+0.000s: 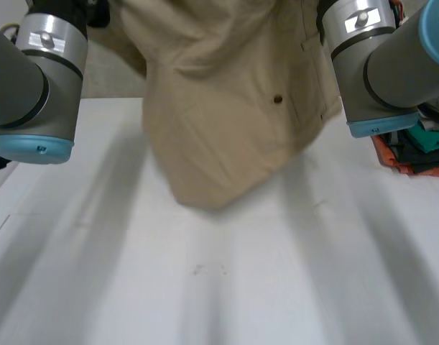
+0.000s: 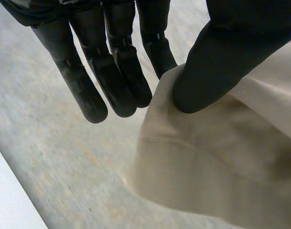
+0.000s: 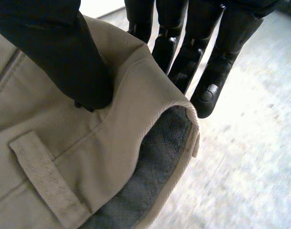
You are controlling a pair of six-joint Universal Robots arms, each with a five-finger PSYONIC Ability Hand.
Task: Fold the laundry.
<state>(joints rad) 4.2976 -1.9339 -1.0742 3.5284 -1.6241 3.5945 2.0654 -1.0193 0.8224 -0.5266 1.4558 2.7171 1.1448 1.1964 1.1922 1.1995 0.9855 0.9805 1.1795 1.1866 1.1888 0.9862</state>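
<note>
In the head view the left arm [image 1: 39, 79] stands at the upper left of the frame. Its left hand [image 2: 116, 81], seen in the left wrist view, pinches an edge of the beige trousers [image 1: 219, 108] between thumb and straight fingers. The trousers hang from the top centre of the head view over the white table [image 1: 241, 287]. Whether their lower end touches it I cannot tell. A dark button [image 1: 277, 99] shows on them. The right arm [image 1: 377, 65] is at the upper right. In the right wrist view the right hand [image 3: 64, 52] clamps the waistband [image 3: 150, 90] between thumb and fingers [image 3: 216, 62], beside a belt loop [image 3: 45, 181], with grey lining [image 3: 150, 176] showing. At the right edge of the head view a stack holds orange, dark and teal clothes [image 1: 429, 140].
</note>
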